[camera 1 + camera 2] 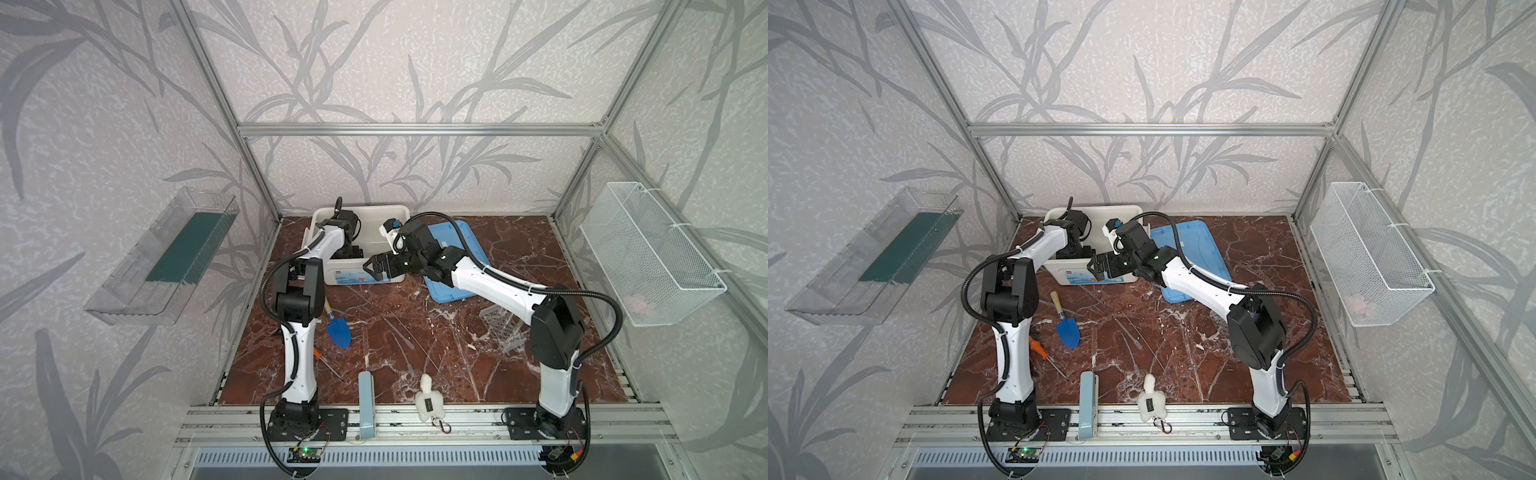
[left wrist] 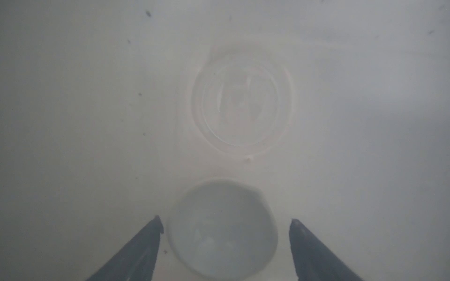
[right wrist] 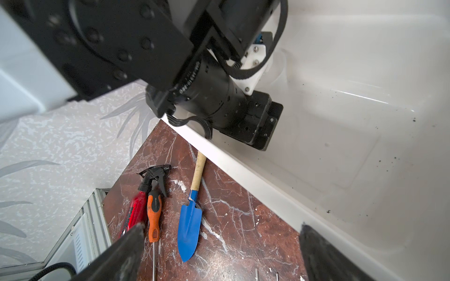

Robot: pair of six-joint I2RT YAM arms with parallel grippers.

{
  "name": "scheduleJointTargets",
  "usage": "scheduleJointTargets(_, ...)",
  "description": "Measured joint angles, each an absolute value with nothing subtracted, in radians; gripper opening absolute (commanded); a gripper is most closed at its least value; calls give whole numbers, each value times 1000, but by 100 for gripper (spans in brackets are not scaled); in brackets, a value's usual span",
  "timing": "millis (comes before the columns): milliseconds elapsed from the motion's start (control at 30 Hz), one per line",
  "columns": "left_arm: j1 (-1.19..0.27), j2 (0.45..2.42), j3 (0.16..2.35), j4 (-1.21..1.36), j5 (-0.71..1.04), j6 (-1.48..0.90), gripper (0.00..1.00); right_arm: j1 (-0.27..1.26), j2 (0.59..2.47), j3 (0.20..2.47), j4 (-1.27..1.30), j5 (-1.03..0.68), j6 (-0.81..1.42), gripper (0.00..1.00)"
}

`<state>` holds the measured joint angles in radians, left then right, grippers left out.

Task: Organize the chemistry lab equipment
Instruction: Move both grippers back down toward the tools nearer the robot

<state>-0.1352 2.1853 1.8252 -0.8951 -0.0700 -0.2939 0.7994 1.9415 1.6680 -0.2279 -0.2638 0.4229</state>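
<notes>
In the left wrist view a small white round dish (image 2: pixel 221 243) lies on the floor of the white bin (image 1: pixel 374 208). My left gripper (image 2: pixel 226 219) is open, one fingertip on each side of the dish. One tip is close to the rim and the other stands apart from it. A clear beaker (image 2: pixel 243 97) stands just beyond the dish. My right gripper (image 1: pixel 371 268) hangs open and empty at the bin's front wall. The clear tube rack (image 1: pixel 500 328) lies on the table, half hidden by the right arm. Thin clear rods (image 1: pixel 399 328) lie mid-table.
A blue trowel (image 1: pixel 338 332), an orange-handled screwdriver (image 3: pixel 154 219) and a red spray bottle (image 3: pixel 136 211) lie on the table's left. A blue lid (image 1: pixel 453 257) lies right of the bin. A plush toy (image 1: pixel 428 401) and a grey-blue case (image 1: pixel 366 403) sit at the front edge.
</notes>
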Motion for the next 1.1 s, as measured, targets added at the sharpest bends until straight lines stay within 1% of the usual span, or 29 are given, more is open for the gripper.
scheduleJointTargets(167, -138, 2058, 1887, -943, -68, -300, 90, 799, 1904, 1663, -243, -263, 422, 98)
scheduleJointTargets(367, -142, 1895, 1904, -971, -41, -296, 89, 799, 1777, 1628, -262, -244, 402, 98)
scheduleJointTargets(533, -160, 1806, 1875, -977, 34, -314, 81, 799, 1615, 1531, -271, -209, 391, 100)
scheduleJointTargets(667, -195, 1661, 1790, -958, 126, -361, 77, 798, 1440, 1407, -327, -144, 393, 99)
scheduleJointTargets(767, -257, 1519, 1713, -942, 160, -393, 75, 786, 1293, 1314, -390, -96, 405, 99)
scheduleJointTargets(900, -373, 1352, 1605, -895, 175, -448, 69, 759, 1122, 1209, -474, -27, 431, 99)
scheduleJointTargets(933, -409, 1311, 1562, -881, 178, -471, 67, 752, 1084, 1180, -495, -11, 440, 99)
scheduleJointTargets(1033, -515, 1214, 1410, -823, 185, -552, 50, 735, 1001, 1103, -545, 20, 459, 99)
scheduleJointTargets(1100, -579, 1184, 1317, -793, 179, -609, 50, 731, 964, 1052, -575, 28, 472, 99)
